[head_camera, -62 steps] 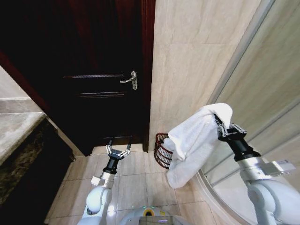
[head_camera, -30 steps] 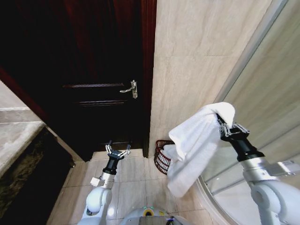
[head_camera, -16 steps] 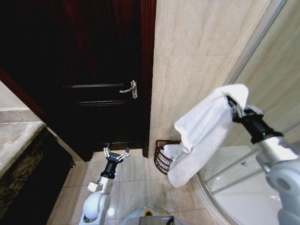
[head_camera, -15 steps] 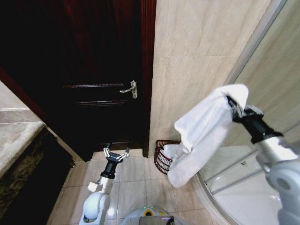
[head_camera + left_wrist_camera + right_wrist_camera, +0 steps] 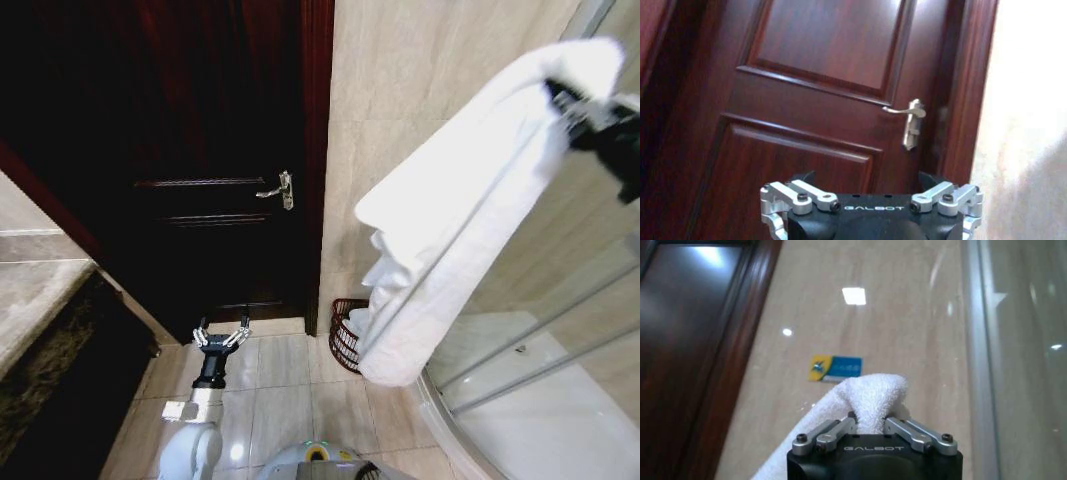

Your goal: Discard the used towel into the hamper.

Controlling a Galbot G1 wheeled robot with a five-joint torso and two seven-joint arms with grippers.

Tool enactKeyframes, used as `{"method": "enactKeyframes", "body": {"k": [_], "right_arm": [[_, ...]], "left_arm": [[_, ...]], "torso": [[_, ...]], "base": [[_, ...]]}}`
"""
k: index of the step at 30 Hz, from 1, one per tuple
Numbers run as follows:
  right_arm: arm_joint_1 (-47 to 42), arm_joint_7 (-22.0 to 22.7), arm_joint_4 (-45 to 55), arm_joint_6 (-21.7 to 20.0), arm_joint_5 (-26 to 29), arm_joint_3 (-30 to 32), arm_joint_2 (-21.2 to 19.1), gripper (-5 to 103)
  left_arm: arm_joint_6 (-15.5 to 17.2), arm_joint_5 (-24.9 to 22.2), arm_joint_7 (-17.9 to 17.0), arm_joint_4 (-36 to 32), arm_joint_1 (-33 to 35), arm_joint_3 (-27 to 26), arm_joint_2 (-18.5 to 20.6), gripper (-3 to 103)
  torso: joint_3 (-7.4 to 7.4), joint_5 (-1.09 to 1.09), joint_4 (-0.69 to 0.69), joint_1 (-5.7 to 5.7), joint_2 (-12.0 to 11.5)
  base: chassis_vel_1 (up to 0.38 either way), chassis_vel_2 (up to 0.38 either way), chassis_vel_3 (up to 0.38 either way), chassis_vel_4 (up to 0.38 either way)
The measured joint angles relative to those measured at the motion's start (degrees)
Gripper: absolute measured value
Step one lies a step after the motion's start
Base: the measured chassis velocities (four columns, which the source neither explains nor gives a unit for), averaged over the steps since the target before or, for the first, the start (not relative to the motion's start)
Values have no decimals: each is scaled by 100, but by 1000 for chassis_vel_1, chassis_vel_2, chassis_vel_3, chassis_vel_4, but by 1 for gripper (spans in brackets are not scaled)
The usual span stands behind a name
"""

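The hamper [image 5: 346, 334], a small dark reddish-brown basket of open weave, stood on the tiled floor [image 5: 282, 400] at the foot of the beige wall [image 5: 420, 110], just beside the dark wooden door frame [image 5: 317, 150]; its right side was hidden behind the hanging towel. The towel [image 5: 460, 210], white and folded over on itself, hung in a long drape from the upper right of the head view down to a rounded lower end that overlapped the hamper's right edge in that view; whether it touched the basket could not be told. The right gripper [image 5: 572, 100] was raised high at the upper right, its fingers [image 5: 835, 431] pinched together on the towel's top fold [image 5: 870, 392], which bulged out between them in the right wrist view. Beyond that fold the wall carried a small blue and yellow sticker [image 5: 835, 368]. To the right ran the curved glass shower enclosure [image 5: 560, 330] with its pale rails.

The left gripper [image 5: 221, 337] was held low over the floor in front of the dark panelled door [image 5: 190, 150], its fingers [image 5: 202, 337] spread apart and holding nothing. The left wrist view faced that door and its metal lever handle [image 5: 910, 122]. At the far left of the head view lay the edge of a stone countertop [image 5: 30, 290]
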Motion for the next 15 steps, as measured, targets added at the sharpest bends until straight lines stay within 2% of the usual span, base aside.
{"method": "enactKeyframes", "body": {"k": [6, 7, 8, 9, 12, 13, 15], "right_arm": [[815, 159, -255, -62, 56, -567, -222, 7], [1042, 208, -286, -68, 48, -792, -237, 7], [1450, 310, -363, -64, -37, -1269, -225, 7], [1450, 310, -363, -64, -37, -1269, -225, 7], [2527, 504, -666, -25, -359, -2547, -5, 7], [2527, 504, -666, -25, -359, -2547, -5, 7], [3325, 565, -949, 105, -694, -3317, 215, 7]], "left_arm": [[85, 27, -31, 151, -102, 37, 59, 100], [78, 32, -32, 246, -156, 50, 103, 100], [38, 44, -32, 362, -220, 67, 170, 100], [38, 44, -32, 362, -220, 67, 170, 100], [-40, 69, -12, 506, -304, 83, 253, 100], [-40, 69, -12, 506, -304, 83, 253, 100], [-91, 69, 12, 542, -333, 77, 259, 100]], "torso": [[-3, -3, 1, -2, -4], [-4, -4, -2, -2, -6], [-5, -4, -2, -3, -7], [-5, -4, -2, -3, -7], [-4, 2, 2, -4, -12], [-4, 2, 2, -4, -12], [-6, -8, 4, -4, -13]], "base": [[0, 0, 0, 0], [0, 0, 0, 0], [0, 0, 0, 0], [0, 0, 0, 0], [0, 0, 0, 0], [0, 0, 0, 0], [0, 0, 0, 0]]}}
